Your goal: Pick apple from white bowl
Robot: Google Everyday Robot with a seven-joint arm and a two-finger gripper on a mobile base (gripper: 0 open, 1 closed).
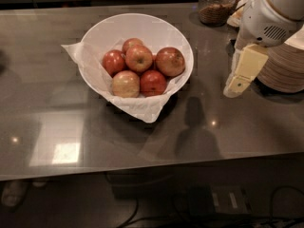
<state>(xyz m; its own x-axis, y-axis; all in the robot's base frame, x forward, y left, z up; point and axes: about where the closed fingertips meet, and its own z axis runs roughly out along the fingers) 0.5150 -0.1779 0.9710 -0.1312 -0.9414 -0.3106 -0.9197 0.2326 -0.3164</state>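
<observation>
The white bowl [142, 25], lined with crumpled white paper, stands on the grey counter left of centre. It holds several apples. The apple [170, 61], the largest and dull red with a speckled yellowish patch, lies at the bowl's right side. Smaller red apples and a pale yellow apple [126, 83] lie beside it. My gripper [236, 84], cream-coloured under the white arm [268, 13], hangs over the counter to the right of the bowl, apart from it and holding nothing that I can see.
A stack of beige paper bowls [285, 70] stands right behind the gripper. A glass jar [216, 6] stands at the back right. The counter's front edge [152, 167] runs across below, with cables on the floor underneath.
</observation>
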